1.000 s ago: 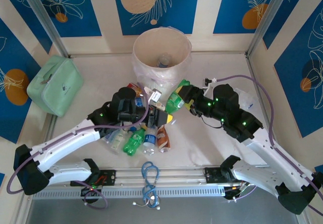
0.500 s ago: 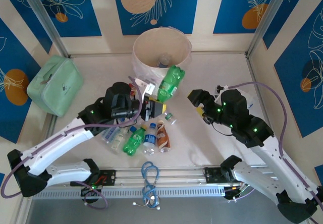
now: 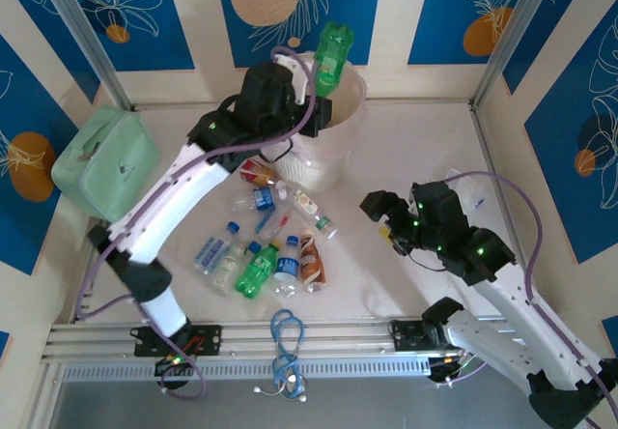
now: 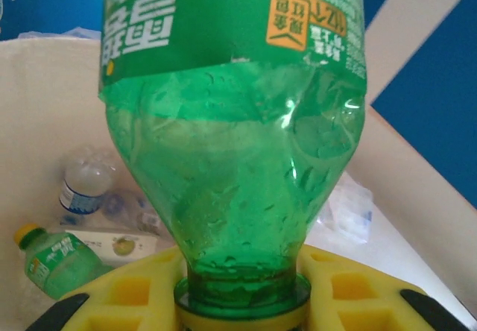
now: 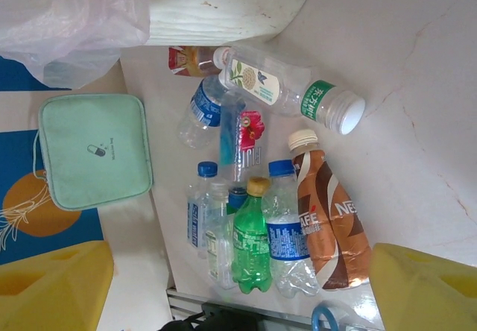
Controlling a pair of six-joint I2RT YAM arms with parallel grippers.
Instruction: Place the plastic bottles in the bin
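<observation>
My left gripper (image 3: 322,73) is shut on the neck of a green plastic bottle (image 3: 334,50), held base-up over the far rim of the cream-pink bin (image 3: 323,163). In the left wrist view the green bottle (image 4: 235,159) rises from between the yellow pads (image 4: 127,294), and below it two bottles (image 4: 83,186) lie inside the bin (image 4: 45,100). Several plastic bottles (image 3: 259,267) lie on the table in front of the bin, among them a green one (image 5: 252,241) and a brown one (image 5: 328,219). My right gripper (image 3: 382,218) stands open to the right of the pile, with nothing between its fingers (image 5: 425,290).
A mint-green soft case (image 3: 104,163) lies at the left wall. A blue cable loop (image 3: 287,337) hangs over the front rail. Crumpled clear plastic (image 3: 475,193) lies by the right arm. Bare table stretches between the pile and my right gripper.
The right gripper let go of the green bottle, opened and drew back to the right. The left arm lifted that bottle from above the pile to over the bin.
</observation>
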